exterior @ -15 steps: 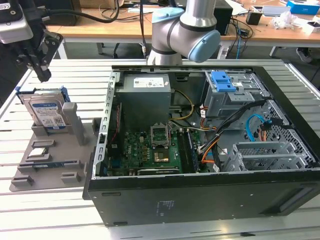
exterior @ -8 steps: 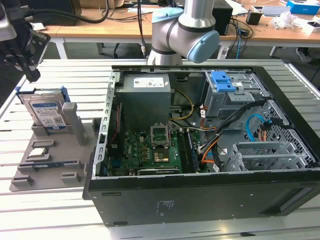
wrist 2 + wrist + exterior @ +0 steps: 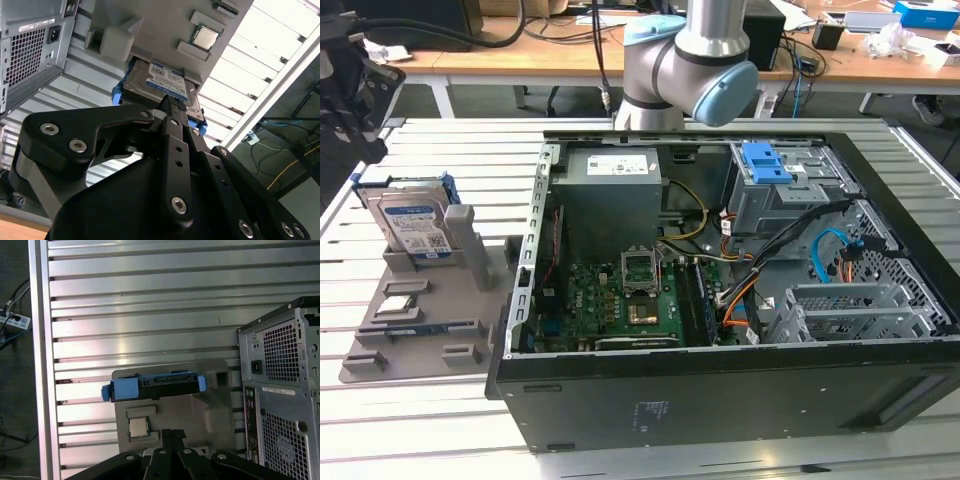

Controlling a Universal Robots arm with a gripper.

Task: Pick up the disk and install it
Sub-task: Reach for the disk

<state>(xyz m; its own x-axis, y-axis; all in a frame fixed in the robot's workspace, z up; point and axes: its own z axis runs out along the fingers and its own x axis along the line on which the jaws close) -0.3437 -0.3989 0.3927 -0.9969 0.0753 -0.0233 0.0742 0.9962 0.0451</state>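
Note:
The disk (image 3: 415, 225) stands on edge in a slot of the grey holder plate (image 3: 430, 330) at the exterior view's left, silver with a white-and-blue label and a blue bracket. In both wrist views it appears ahead of the fingers: disk (image 3: 160, 82), disk (image 3: 155, 387). My black gripper (image 3: 355, 110) hangs above and behind the disk, apart from it. Its fingertips lie together with nothing between them, as the gripper (image 3: 172, 102) and the gripper (image 3: 172, 432) show.
An open black computer case (image 3: 720, 380) lies to the exterior view's right of the holder, with a grey power-supply box (image 3: 610, 195), a motherboard (image 3: 630, 295) and a drive cage with a blue latch (image 3: 767, 160). A processor chip (image 3: 140, 427) rests on the holder. The table is slatted metal.

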